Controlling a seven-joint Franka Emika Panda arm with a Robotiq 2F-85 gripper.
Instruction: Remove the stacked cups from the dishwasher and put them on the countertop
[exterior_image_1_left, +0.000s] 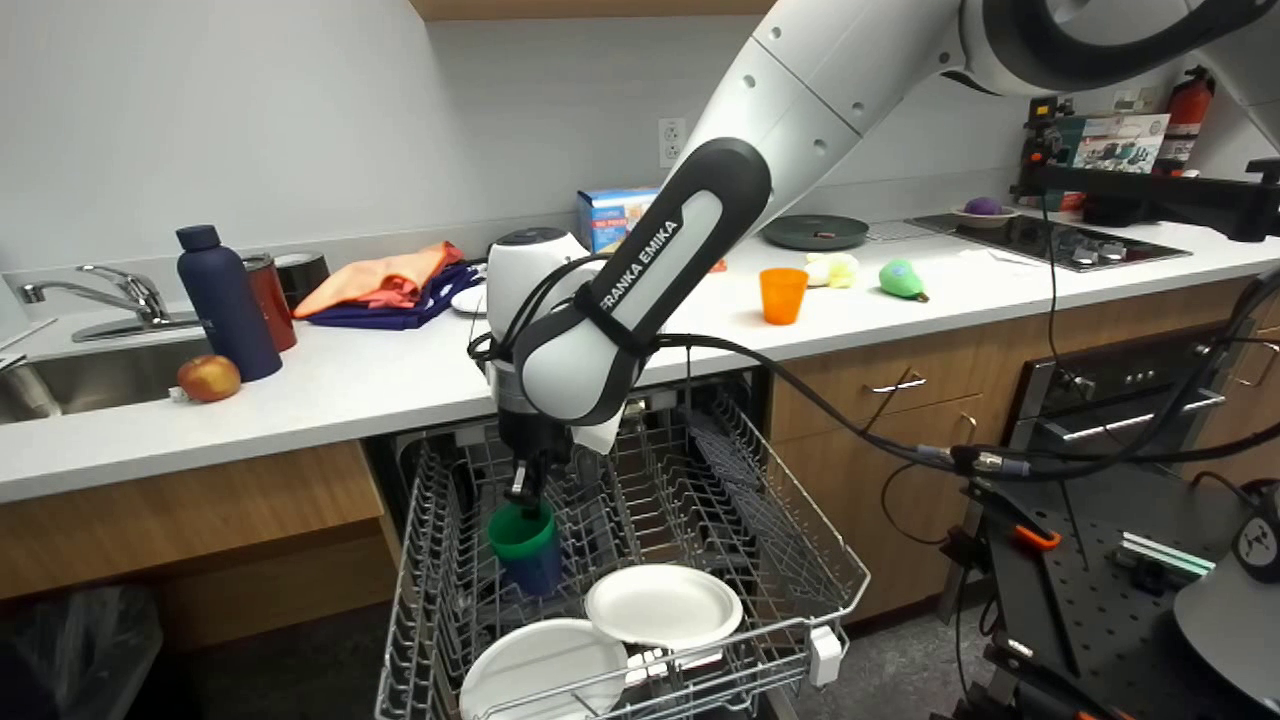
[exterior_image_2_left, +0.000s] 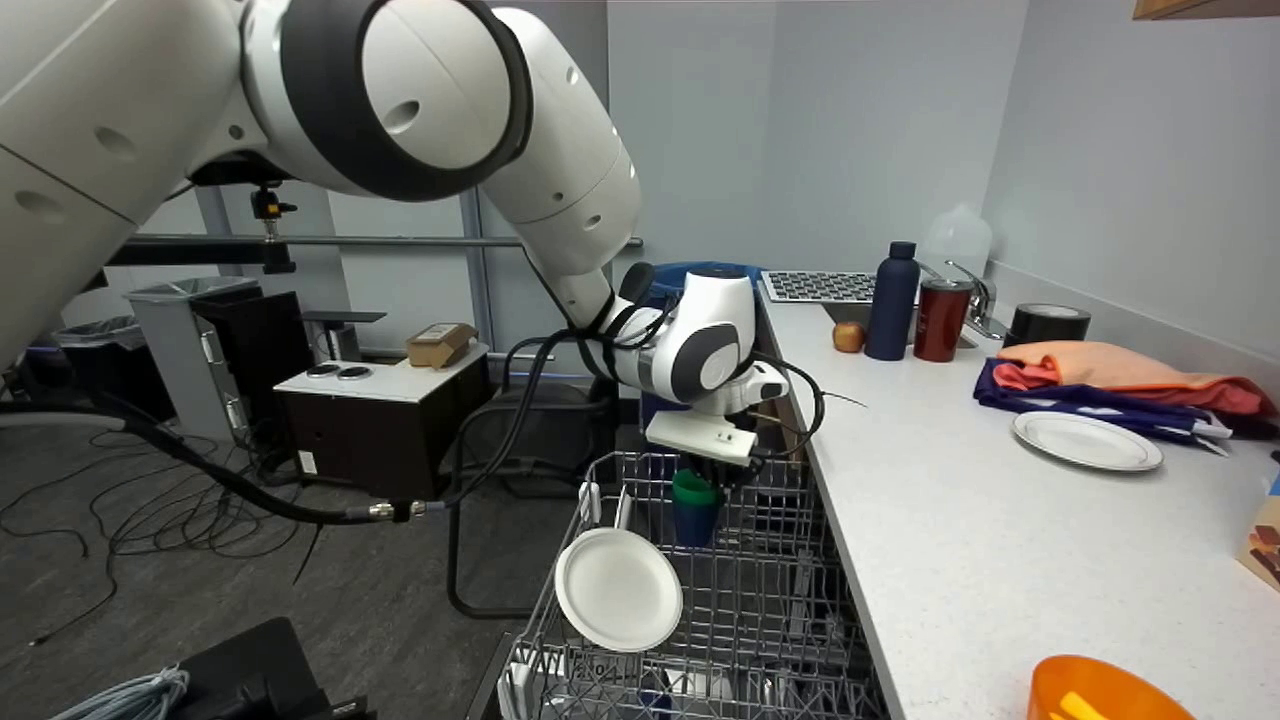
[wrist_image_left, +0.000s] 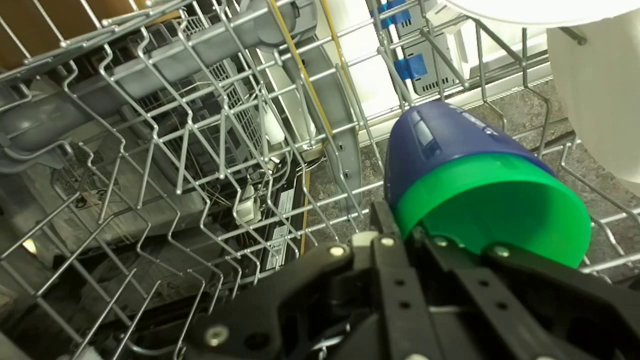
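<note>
Pinching the left rim of the green cup (wrist_image_left: 500, 210) in the wrist view, the gripper (wrist_image_left: 401, 225) risked shedding the perhaps ungripped blue cup (wrist_image_left: 452, 131).

- Stacked cups (exterior_image_1_left: 532, 570): in the dishwasher rack (exterior_image_1_left: 640, 482), behind plates (exterior_image_1_left: 664, 605) in an exterior view, apple (exterior_image_1_left: 209, 378) before bottle (exterior_image_1_left: 228, 305)
- Bottle: on the surface (exterior_image_1_left: 400, 395), beside sink (exterior_image_1_left: 105, 375)

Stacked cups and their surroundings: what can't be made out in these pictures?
Number of stacked cups: wrist view; the blue outer cup hides what nests below the green rim.
Rim's near side: wrist view; behind the claw.
Lowest white plate: in an exterior view; cut off by the bottom edge.
Yellow patch in the orange cup: in an exterior view; bottom edge again.
</note>
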